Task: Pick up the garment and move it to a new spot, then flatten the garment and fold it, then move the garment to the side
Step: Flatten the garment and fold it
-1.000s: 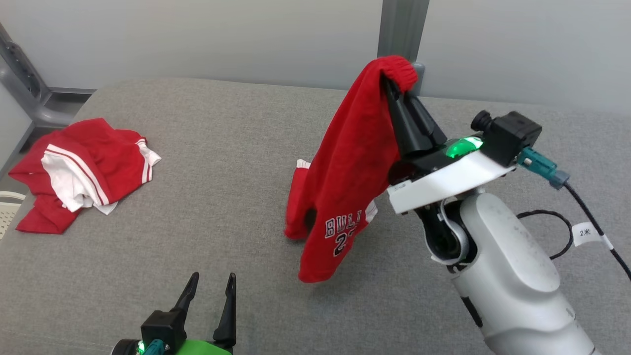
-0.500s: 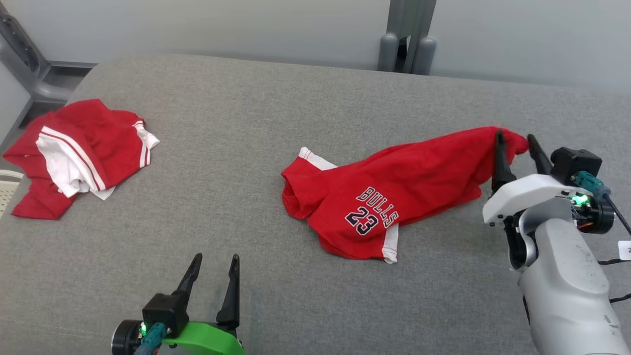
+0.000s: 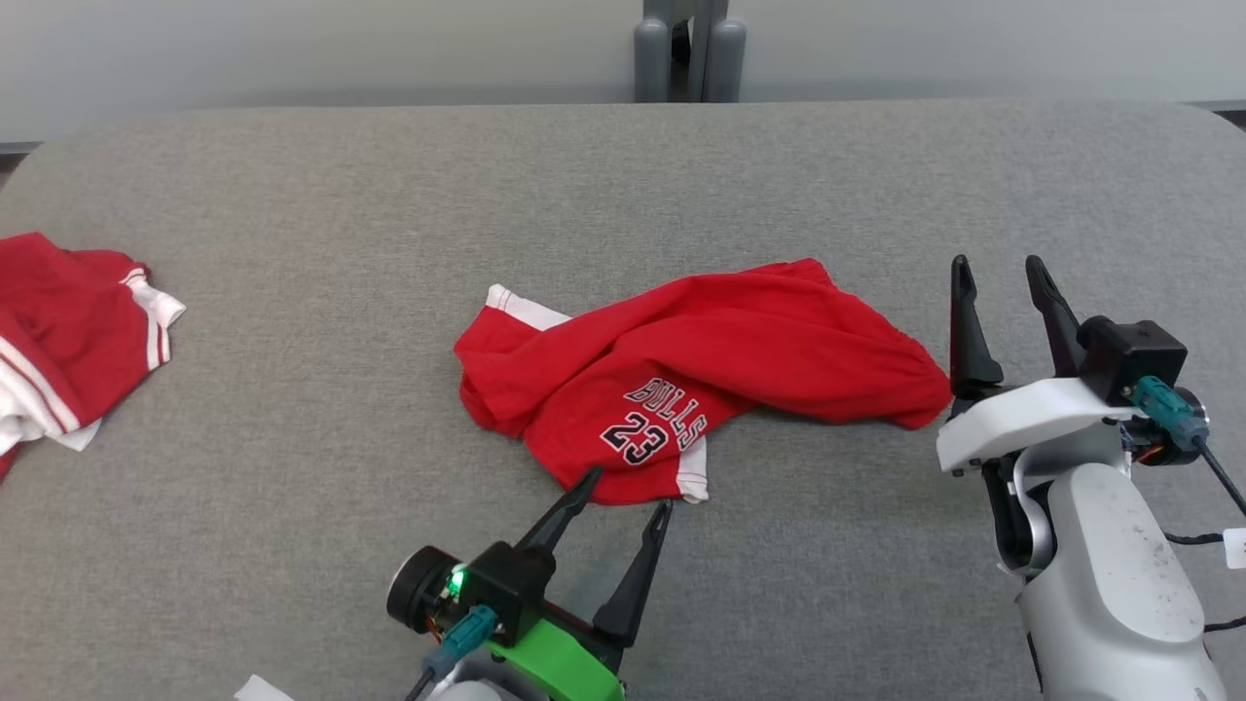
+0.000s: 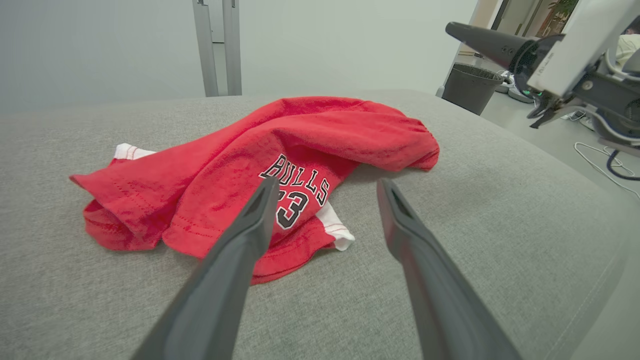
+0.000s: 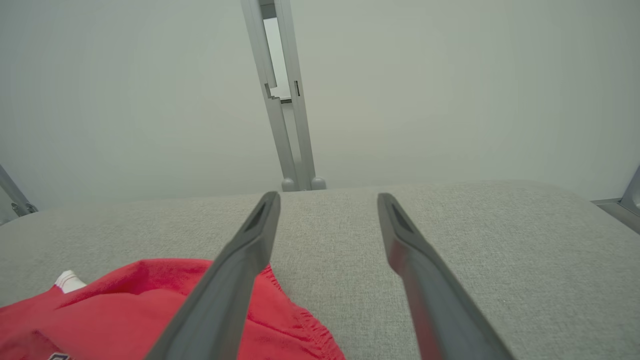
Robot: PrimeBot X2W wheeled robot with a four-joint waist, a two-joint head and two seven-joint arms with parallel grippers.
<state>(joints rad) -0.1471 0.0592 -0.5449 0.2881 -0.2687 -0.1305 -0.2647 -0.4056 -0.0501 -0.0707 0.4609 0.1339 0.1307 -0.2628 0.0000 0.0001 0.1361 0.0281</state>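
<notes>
The right gripper (image 3: 997,265) stands w/ fingers spread wide and nothing btwn them, tips pointing to the far side. It sits just right of the gathered waistband end of the red Bulls shorts (image 3: 720,360), close but not gripping. That looks like a spot for taking the waistband again.

The left gripper (image 3: 630,490) is also wide open and empty. It's aimed from the near side at the hem by the "BULLS 23" print. In the head view one fingertip overlaps the hem; can't tell if it touches. Prob. it's lined up to take that leg end.

The shorts lie mid-table on the grey padded tabletop (image 3: 389,224), stretched left-right but rumpled, one leg tucked under, white trim poking out at left and near edges. Placing them central makes sense: both arms reach them, w/ bare surface all round for flattening. So the move to a new spot looks done; flattening and folding not yet.

Well apart at the far left lies another red-and-white garment (image 3: 68,321), bunched, out of the way.
</notes>
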